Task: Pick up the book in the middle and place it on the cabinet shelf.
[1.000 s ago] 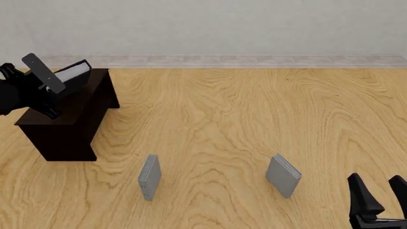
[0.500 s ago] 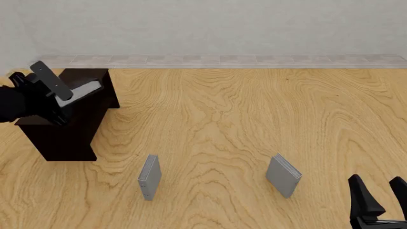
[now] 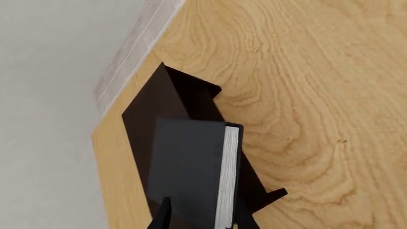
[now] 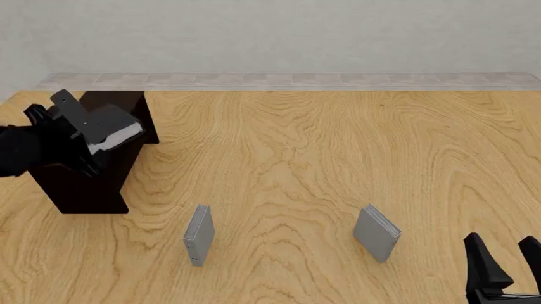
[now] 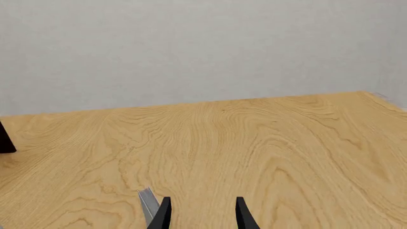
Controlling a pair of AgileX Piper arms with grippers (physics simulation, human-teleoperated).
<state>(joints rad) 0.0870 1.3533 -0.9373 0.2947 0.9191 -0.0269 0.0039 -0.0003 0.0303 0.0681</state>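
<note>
At the far left of the front view the left gripper [image 4: 85,136] has its fingers clamped on the book [image 4: 114,128], a thick black hardcover with white page edges, held tilted over the flat top of the cabinet shelf [image 4: 85,183] — the dark, box-like block in the upper left of the frame. The left wrist view shows the book [image 3: 190,171] pinched between the two fingers, with the cabinet top [image 3: 159,100] right beneath it; whether its lower edge already touches the wood cannot be told.

The risk from here, as I judge it, is in the release: let go while the book is this tilted and it may tip or slide off the near edge onto the table.

Further right, two thin grey books [image 4: 197,235] [image 4: 376,232] stand upright on the wooden table [image 4: 321,158], well apart. At the lower right edge the right gripper [image 4: 507,266] sits idle, fingers apart, holding nothing.
</note>
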